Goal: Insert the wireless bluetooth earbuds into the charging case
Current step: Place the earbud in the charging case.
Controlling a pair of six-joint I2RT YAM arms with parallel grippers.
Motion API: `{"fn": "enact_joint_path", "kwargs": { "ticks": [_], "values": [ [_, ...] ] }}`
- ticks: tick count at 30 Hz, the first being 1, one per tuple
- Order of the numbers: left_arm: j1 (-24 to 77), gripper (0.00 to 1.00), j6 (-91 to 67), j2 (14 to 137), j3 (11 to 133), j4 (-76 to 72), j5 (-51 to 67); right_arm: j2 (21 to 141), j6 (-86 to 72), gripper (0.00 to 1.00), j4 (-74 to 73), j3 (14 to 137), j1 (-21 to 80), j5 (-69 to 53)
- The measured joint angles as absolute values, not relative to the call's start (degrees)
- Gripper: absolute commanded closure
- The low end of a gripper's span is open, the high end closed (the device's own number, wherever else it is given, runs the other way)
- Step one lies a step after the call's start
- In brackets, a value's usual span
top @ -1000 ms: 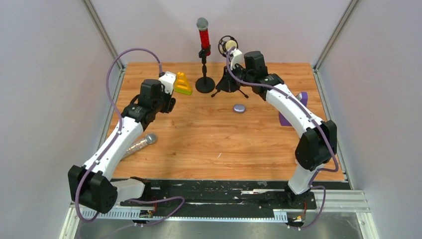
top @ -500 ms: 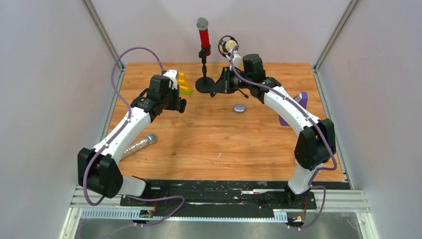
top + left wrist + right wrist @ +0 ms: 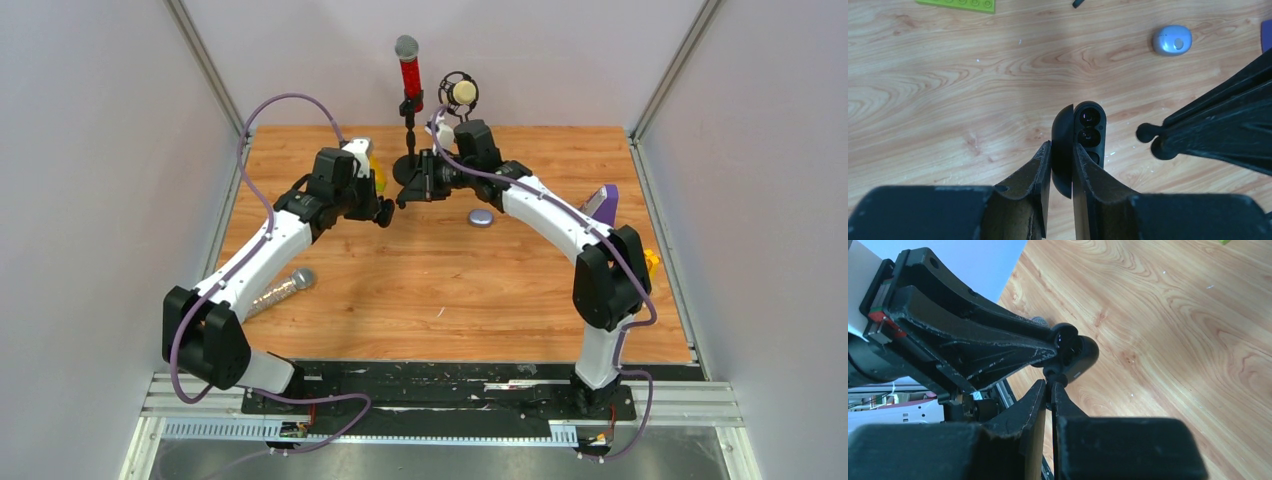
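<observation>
Found right gripper point(image 3: 1049, 385) pressed together, tips almost touching the open black charging case point(image 3: 1089, 131). Unable to confirm an earbud between those tips: too dark and small. Found left gripper point(image 3: 1061, 152) pinching the lower end of that case, holding it at centre frame of the left wrist view, apparently clear of the table. Read the case's long axis as running straight up that frame, in line with the left fingers, wells facing right. Located the right tips just right of the case at mid-height, hence case to their left and right arm nearer. Judged the coming move a short sideways entry into a well, square to the long axis — little margin. Noted a closed grey oval case point(image 3: 1172, 40) on the table at upper right, apart from both.
</observation>
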State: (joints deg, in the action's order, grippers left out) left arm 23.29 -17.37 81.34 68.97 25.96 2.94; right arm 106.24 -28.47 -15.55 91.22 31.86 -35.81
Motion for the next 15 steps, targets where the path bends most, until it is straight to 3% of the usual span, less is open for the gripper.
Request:
{"fn": "enact_joint_path", "kwargs": {
  "ticks": [15],
  "values": [
    [23.9,0.73,-20.3,81.3,68.2,25.4,1.0,113.9,-28.7,1.00,-17.8,102.0,33.6,-34.0]
  ]
}}
